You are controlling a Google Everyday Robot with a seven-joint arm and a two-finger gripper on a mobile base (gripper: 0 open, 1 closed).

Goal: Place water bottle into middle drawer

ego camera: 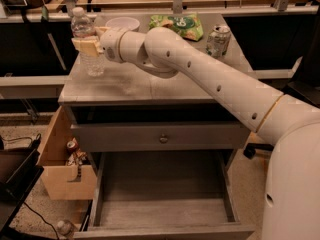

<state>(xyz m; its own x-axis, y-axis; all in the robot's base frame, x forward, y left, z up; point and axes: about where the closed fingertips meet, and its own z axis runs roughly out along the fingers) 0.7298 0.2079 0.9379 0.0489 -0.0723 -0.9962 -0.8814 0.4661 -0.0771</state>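
1. Arm: white, reaches from the near right across the bench to its far left corner.
2. Bench: grey top. A closed drawer front with a round knob sits below it.
3. Middle drawer: pulled fully out at the near side, under the closed front, with bare grey plank floor showing.
4. Plywood box: pale tan, hangs open to the left of the bench with small items inside.
5. Green bag: lies at the far edge of the bench.
6. White bowl: just left of the bag.
7. Soda can: upright, far right of the bench.
8. Water bottle: upright on the far left corner of the bench, well apart from the middle drawer.
9. End effector: clamped on the water bottle at its upper half
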